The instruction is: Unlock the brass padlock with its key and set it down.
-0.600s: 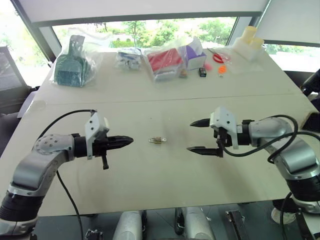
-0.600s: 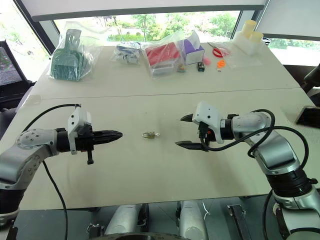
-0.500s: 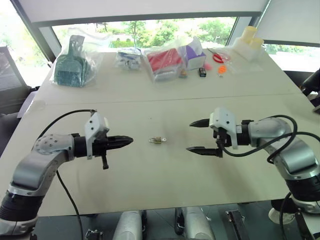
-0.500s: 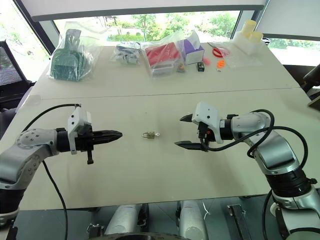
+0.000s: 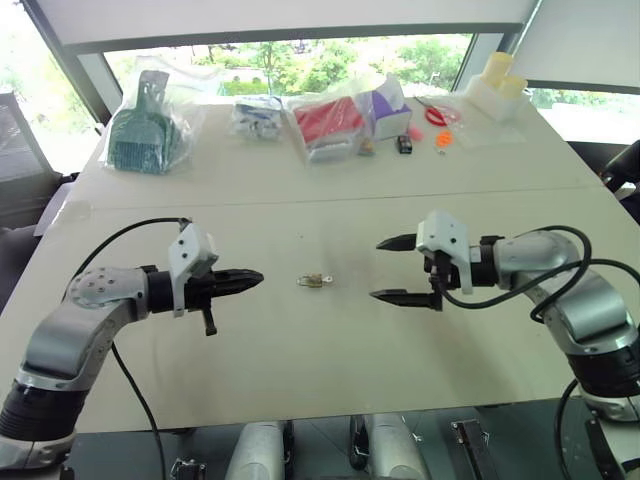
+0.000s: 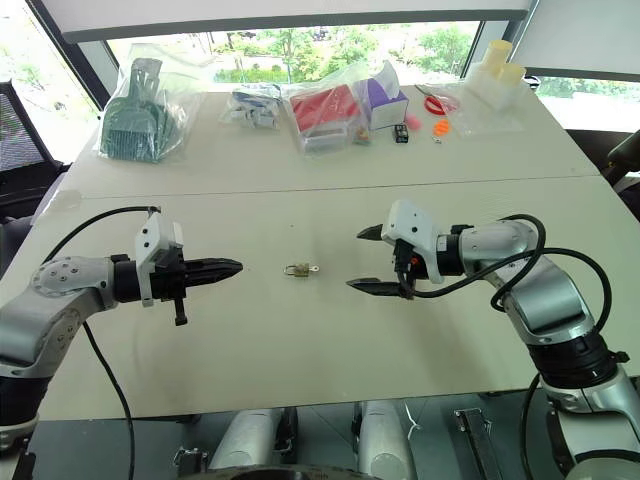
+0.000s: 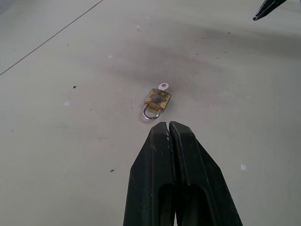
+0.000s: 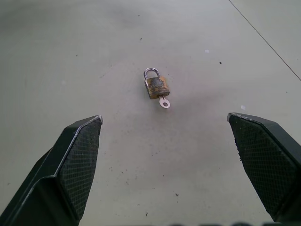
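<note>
Two grippers – left gripper [image 5: 258, 276] clenched empty | right gripper [image 5: 388, 269] spread | brass padlock [image 5: 314, 281] between – untouched

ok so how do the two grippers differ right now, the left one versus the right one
The left gripper has its fingers pressed shut; the right gripper has its fingers spread wide. The left points toward the brass padlock from the robot's left, the right from its right. Both are empty and hover clear of the padlock, which lies on the table between them.
</note>
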Motion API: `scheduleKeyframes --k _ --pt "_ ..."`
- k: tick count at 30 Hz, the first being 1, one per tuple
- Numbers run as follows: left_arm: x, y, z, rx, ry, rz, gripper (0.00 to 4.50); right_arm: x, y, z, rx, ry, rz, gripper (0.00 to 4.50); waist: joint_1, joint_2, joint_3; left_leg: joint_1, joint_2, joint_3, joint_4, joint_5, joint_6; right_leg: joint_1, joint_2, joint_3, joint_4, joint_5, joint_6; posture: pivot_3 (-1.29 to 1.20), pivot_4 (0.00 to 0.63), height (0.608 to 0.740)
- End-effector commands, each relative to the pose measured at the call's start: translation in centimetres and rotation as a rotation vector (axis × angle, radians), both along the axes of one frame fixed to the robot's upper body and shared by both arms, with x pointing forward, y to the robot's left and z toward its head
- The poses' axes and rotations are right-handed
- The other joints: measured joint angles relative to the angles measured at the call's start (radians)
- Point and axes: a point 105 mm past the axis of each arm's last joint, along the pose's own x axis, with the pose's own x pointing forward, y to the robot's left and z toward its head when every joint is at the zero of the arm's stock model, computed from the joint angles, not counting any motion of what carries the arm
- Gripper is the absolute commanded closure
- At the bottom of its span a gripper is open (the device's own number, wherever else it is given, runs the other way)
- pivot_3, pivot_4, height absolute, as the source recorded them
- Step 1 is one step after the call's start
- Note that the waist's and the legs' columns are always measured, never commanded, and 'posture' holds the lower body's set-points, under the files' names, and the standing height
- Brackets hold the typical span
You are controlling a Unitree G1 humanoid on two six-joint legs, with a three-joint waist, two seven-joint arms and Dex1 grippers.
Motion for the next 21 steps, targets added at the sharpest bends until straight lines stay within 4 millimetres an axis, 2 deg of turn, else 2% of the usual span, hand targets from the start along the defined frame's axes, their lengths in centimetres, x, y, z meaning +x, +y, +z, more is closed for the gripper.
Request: scheduleKeyframes --k 1,9,12,15,21 --pt "0.1 0.1 1.2 0.003 -0.041 -0.005 4.5 -0.1 0.5 0.8 0.005 -0.038 0.025 0.07 0.0 0.0 0.0 0.0 0.0 0.0 0.0 0.0 0.0 0.0 0.0 0.0 0.0 0.0 0.0 0.0 0.15 0.74" --pt "0.3 -0.1 1.2 0.003 -0.037 -0.009 4.5 -0.1 0.7 0.7 0.008 -0.038 0.023 0.07 0.0 0.0 0.0 0.0 0.0 0.0 0.0 0.0 0.0 0.0 0.0 0.0 0.0 0.0 0.0 0.0 0.15 0.74" --pt "0.6 -0.5 0.6 0.018 -0.049 -0.017 4.5 -0.1 0.6 0.8 0.007 -0.043 0.018 0.07 0.0 0.0 0.0 0.0 0.0 0.0 0.0 0.0 0.0 0.0 0.0 0.0 0.0 0.0 0.0 0.0 0.15 0.74" --pt "1.5 -1.1 -0.3 0.029 -0.065 -0.016 3.66 -0.1 0.6 0.9 0.011 -0.053 0.007 0.0 0.001 0.0 0.0 0.0 -0.001 0.0 0.0 0.0 0.0 0.0 0.0 0.0 0.0 0.0 0.0 0.0 0.15 0.74" --pt "3.4 -2.6 -2.1 0.056 -0.095 -0.094 0.87 -0.3 0.7 0.8 0.011 -0.056 -0.009 0.0 0.001 0.0 0.0 0.0 -0.001 0.001 0.001 0.0 0.0 0.001 0.0 0.0 0.001 0.001 0.001 0.0 0.15 0.74"
